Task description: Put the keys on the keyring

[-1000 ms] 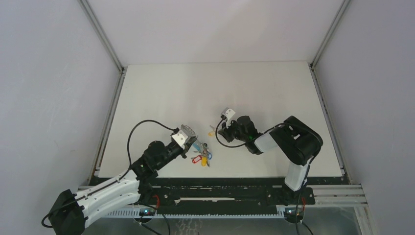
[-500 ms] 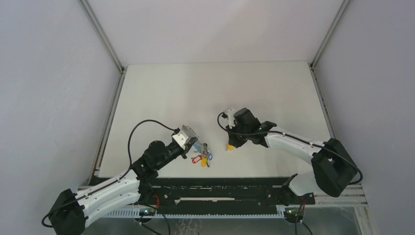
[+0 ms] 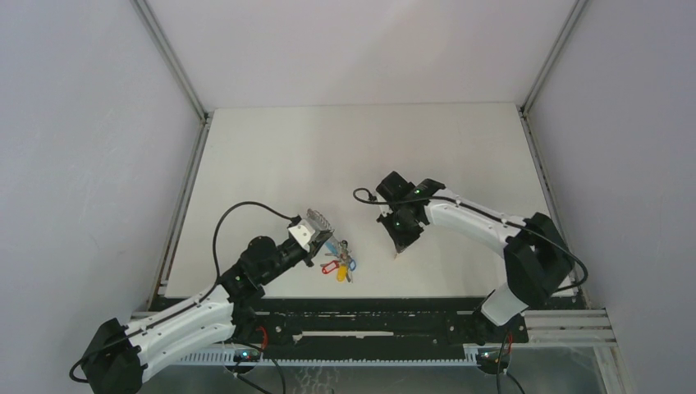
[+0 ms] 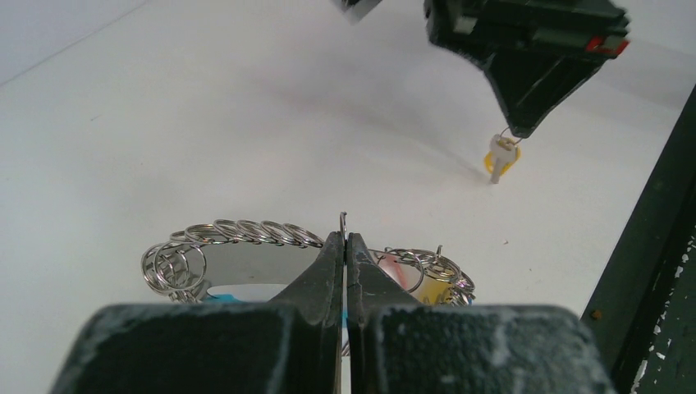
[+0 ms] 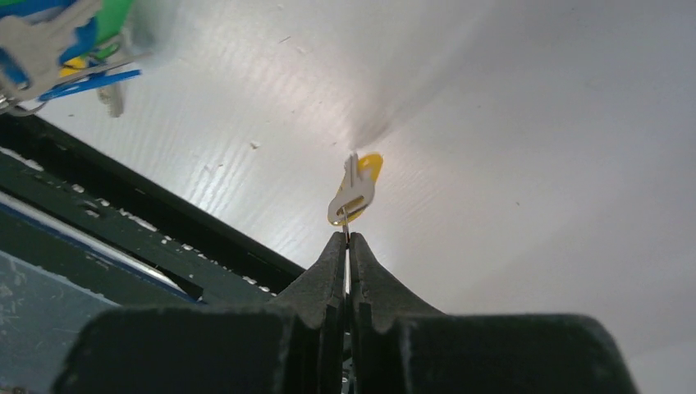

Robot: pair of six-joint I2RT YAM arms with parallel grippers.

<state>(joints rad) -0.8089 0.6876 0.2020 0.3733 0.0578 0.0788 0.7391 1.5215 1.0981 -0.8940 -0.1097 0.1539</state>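
The right claw (image 3: 400, 249) is sliding nearer to the front edge of the surface (image 3: 271, 156). It is taking the yellow key (image 3: 398, 255) along, pinched by its little ring. The right arm is reaching out longer, and its wrist is turning over, so the white part on top is hiding now. The key is ending up beside the keyring (image 3: 341, 258), on its right, not behind it.

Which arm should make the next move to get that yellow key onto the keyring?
Right. The right gripper pinches the yellow key, which hangs from it; the left gripper is shut on the keyring, steadying it.
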